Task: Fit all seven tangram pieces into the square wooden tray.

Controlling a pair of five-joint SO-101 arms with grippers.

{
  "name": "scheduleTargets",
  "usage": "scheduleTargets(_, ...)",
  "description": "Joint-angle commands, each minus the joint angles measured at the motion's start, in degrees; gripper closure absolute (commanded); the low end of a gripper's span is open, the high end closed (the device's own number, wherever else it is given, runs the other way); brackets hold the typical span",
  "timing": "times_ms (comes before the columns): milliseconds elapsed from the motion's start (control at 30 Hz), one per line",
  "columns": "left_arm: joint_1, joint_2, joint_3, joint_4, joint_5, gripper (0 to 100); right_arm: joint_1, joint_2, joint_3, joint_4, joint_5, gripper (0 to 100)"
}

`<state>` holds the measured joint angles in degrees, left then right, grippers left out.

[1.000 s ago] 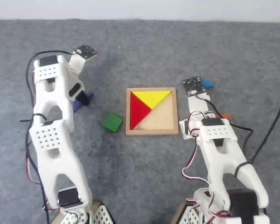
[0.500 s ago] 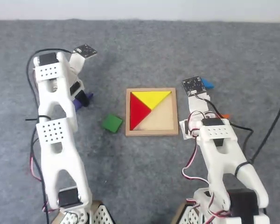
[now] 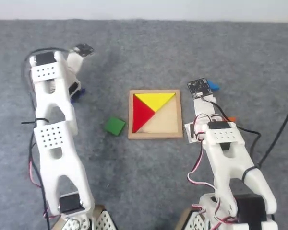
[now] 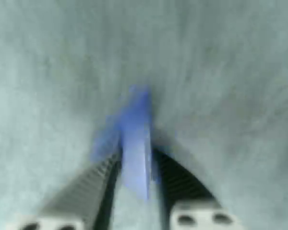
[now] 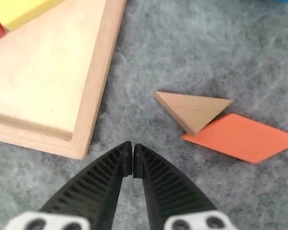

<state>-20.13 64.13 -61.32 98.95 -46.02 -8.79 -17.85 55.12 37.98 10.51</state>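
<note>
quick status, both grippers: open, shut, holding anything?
Left gripper: shut on the blue piece.
Right gripper: shut, holding nothing, near the wooden tray corner.

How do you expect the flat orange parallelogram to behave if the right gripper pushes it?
The orange parallelogram looks stiff and flat, so it should slide, not roll. The grey mat may drag it; the touching wooden triangle would probably shift too.

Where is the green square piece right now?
In the high view, the green square lies flat on the grey carpet between the left arm and the wooden tray. It sits apart from the tray, off its near corner.
</note>
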Motion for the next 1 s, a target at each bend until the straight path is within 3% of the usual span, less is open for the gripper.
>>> scheduleTargets(0,0.88,-8.79,9.01,1.85,-0.7,92,-0.31,-3.21,-0.53,-1.19,-0.26,98.0)
scheduleTargets(233,0.88,-21.19,17.63,1.32,-1.49,91,-0.13,-3.21,-0.53,-0.92,-0.26,98.0)
scheduleTargets(300,-0.44,-22.77,17.63,0.09,-1.41,86,-0.13,-3.21,-0.53,-0.84,-0.26,98.0)
scheduleTargets(400,-2.29,-23.47,17.63,-3.87,-1.14,78,-0.31,-3.21,-0.53,-0.84,-0.26,98.0)
scheduleTargets(500,-3.43,-23.38,17.98,-10.9,1.32,78,-0.31,-3.21,-0.53,-0.84,-0.26,98.0)
scheduleTargets(600,-3.87,-22.42,17.63,-19.6,12.48,79,-0.22,-3.47,-0.53,-0.75,-0.26,98.0)
scheduleTargets(700,-4.13,-20.48,17.98,-25.23,27.78,86,-0.13,-3.47,-0.53,-0.75,-0.26,98.0)
scheduleTargets(833,-1.93,-18.29,17.54,-21.1,41.14,99,-0.13,-3.47,-0.53,-0.75,-0.26,98.0)
scheduleTargets(967,-0.18,-17.85,17.54,-16.7,56.18,98,-0.13,-3.47,-0.35,-0.66,-0.26,98.0)
